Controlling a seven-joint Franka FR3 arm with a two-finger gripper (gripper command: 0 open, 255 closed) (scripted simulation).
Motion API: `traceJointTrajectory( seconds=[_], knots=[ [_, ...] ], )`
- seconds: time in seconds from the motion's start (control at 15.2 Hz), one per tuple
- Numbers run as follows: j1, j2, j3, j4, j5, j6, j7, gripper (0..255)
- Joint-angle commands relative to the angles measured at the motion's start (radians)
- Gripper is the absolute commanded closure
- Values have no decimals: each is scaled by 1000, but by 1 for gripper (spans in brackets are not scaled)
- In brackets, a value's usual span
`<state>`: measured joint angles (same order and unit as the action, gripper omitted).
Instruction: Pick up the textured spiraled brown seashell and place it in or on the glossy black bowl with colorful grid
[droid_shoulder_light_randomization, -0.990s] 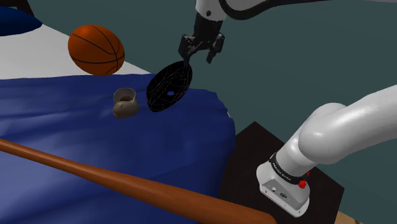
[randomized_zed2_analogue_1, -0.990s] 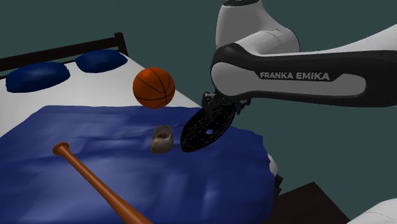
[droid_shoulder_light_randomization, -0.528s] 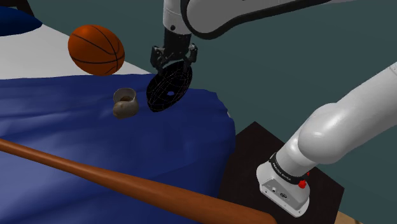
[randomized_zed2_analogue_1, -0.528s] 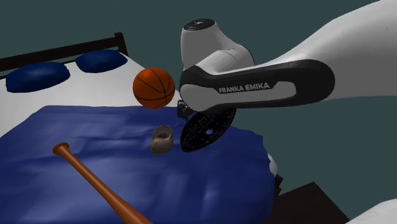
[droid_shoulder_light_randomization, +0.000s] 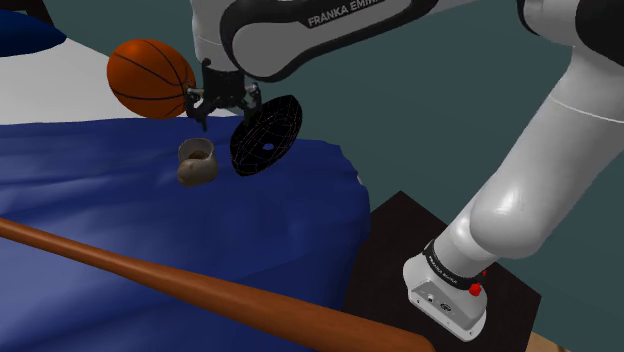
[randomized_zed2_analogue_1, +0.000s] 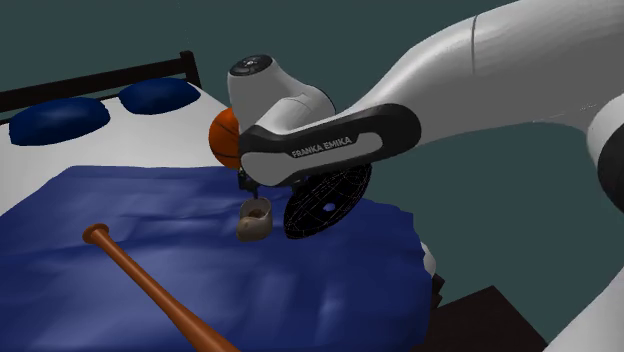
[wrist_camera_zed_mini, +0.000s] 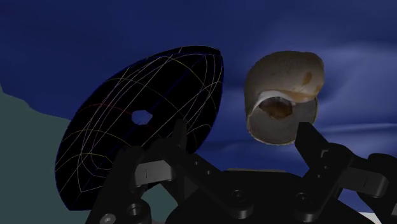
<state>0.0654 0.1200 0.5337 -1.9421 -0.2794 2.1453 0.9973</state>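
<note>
From where I stand, the hand (droid_shoulder_light_randomization: 222, 108) hangs over the bed with its two fingers apart and nothing between them. The black bowl (droid_shoulder_light_randomization: 275, 125) with the thin coloured grid is tipped up on its rim on the blue blanket (droid_shoulder_light_randomization: 100, 220). The brown seashell (droid_shoulder_light_randomization: 197, 163) lies just beside the bowl, at its left in the shoulder view, with its mouth turned up.

The hand is above that gap, nearer the shell than the bowl. In the wrist view the shell (wrist_camera_zed_mini: 283, 95) sits ahead of one finger rather than midway, so I'd judge the hand (wrist_camera_zed_mini: 242, 137) must slide a little away from the bowl (wrist_camera_zed_mini: 140, 127) before coming down. The shell looks stubby, with no clear long axis.

Beyond the bowl rests a basketball (droid_shoulder_light_randomization: 150, 78), and nearer us a wooden bat (droid_shoulder_light_randomization: 200, 290) crosses the soft, rumpled blanket. Dark teal walls stand behind.
</note>
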Motion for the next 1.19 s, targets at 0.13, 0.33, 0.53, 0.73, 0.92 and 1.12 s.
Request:
traceJointTrajectory(
  seconds=[0.13, 0.33, 0.53, 0.73, 0.92, 1.12],
  knots=[
    [59, 160, -3, 142, -104, -18, 109, 0],
    [120, 289, -21, 278, -171, -47, 171, 0],
    [177, 395, -42, 404, -214, -77, 206, 0],
    [178, 415, -51, 395, -226, -50, 213, 0],
    [179, 436, -59, 388, -238, -24, 220, 0],
    [180, 448, -63, 386, -245, -11, 224, 0]
  ],
)
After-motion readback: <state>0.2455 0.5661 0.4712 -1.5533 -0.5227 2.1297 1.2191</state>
